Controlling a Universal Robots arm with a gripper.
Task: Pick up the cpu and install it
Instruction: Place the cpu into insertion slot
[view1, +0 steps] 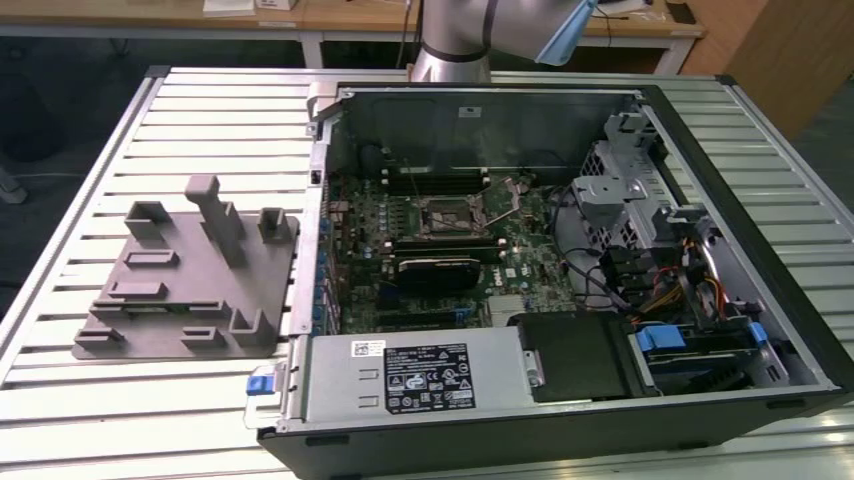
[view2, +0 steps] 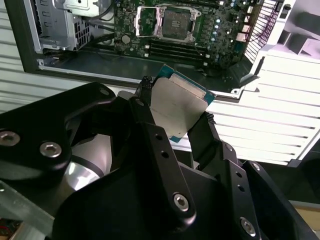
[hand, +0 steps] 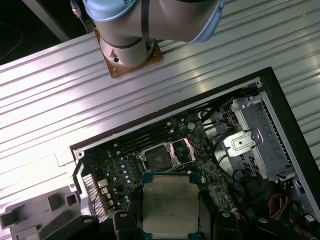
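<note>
i have the cpu clamped in the claw. its fingers press on two opposite edges of the chip, and the silvery top faces the first wrist view. the chip hangs in the air above the open computer case. it is well apart from the grey fixture, which stands on the bench at the exterior view's left of the case. the motherboard socket shows past the chip in both wrist views, with its metal cover folded open beside it. the chip is not yet in it.

i judge the chip to be light and fully stiff, so its weight is no problem. the smooth metal top and the thin rim look slippery and the hold on the edges is narrow, so the chip could tilt or slide if the claw bumps something. i cannot see the underside, but i take it to be delicate, and the socket also. the edges are the right place to hold it, never the flat faces, and with only a moderate squeeze.
</note>
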